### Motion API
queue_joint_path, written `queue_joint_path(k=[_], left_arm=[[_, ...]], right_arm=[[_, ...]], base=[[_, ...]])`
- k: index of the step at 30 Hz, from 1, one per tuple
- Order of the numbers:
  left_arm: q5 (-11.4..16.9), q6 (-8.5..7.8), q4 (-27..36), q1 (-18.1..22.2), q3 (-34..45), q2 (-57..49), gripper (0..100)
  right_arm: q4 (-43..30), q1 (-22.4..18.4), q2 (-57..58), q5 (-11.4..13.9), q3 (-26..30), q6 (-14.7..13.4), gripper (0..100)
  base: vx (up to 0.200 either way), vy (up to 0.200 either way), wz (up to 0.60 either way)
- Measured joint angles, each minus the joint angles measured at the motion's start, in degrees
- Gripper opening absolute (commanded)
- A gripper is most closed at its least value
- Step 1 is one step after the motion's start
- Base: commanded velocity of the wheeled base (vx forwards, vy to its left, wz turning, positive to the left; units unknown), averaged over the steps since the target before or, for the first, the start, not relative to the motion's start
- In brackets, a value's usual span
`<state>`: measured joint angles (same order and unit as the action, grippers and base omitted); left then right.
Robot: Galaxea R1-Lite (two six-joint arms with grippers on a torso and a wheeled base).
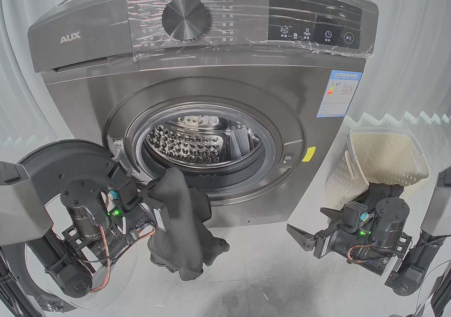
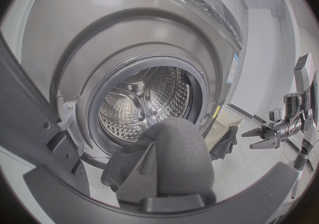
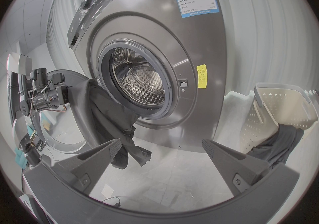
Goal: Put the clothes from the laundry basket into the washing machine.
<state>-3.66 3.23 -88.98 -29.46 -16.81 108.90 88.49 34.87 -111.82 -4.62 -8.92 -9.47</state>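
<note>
**A:** Where is the clothing?

**B:** A dark garment (image 1: 183,224) hangs from the left gripper (image 1: 162,219). It is just in front of the washing machine (image 1: 202,88), at the lower left of its round opening. All of it is outside the drum (image 1: 202,142).

**A:** Which way does it run?

**B:** Its long axis is nearly upright. The top is bunched over the gripper, level with the lower lip of the opening. The loose end points down at the floor (image 1: 263,257), with folds trailing a little toward the robot's right.

**A:** Does it touch the rim?

**B:** I cannot tell. In the head view the top overlaps the door seal. In the right wrist view it seems to hang just in front of it.

**A:** How is the left pincer set?

**B:** It is clamped on the garment. The cloth mounds over its fingers in the left wrist view.

**A:** And the other one?

**B:** The right gripper (image 1: 307,226) sits low, to the right of the machine and just in front of the laundry basket (image 1: 385,158). Its fingers are spread wide with nothing between them, and they point toward the robot's left.

**A:** And the basket?

**B:** It is cream, perforated and tilted, beside the machine's right flank. A second dark garment (image 1: 381,192) spills over its lower rim. The machine's door (image 1: 61,163) stands swung open on the left, behind the left arm.
</note>
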Motion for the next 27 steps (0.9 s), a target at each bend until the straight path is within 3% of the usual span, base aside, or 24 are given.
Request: queue_joint_path(k=[15, 27], left_arm=[[0.0, 0.27, 0.0, -0.7, 0.2, 0.2, 0], [-1.3, 1.37, 0.0, -6.4, -3.0, 2.8, 0]], right_arm=[[0.0, 0.2, 0.0, 0.0, 0.1, 0.0, 100], [-0.1, 2.5, 0.8, 0.0, 0.0, 0.0, 100]], base=[[0.04, 0.0, 0.0], [0.0, 0.0, 0.0]])
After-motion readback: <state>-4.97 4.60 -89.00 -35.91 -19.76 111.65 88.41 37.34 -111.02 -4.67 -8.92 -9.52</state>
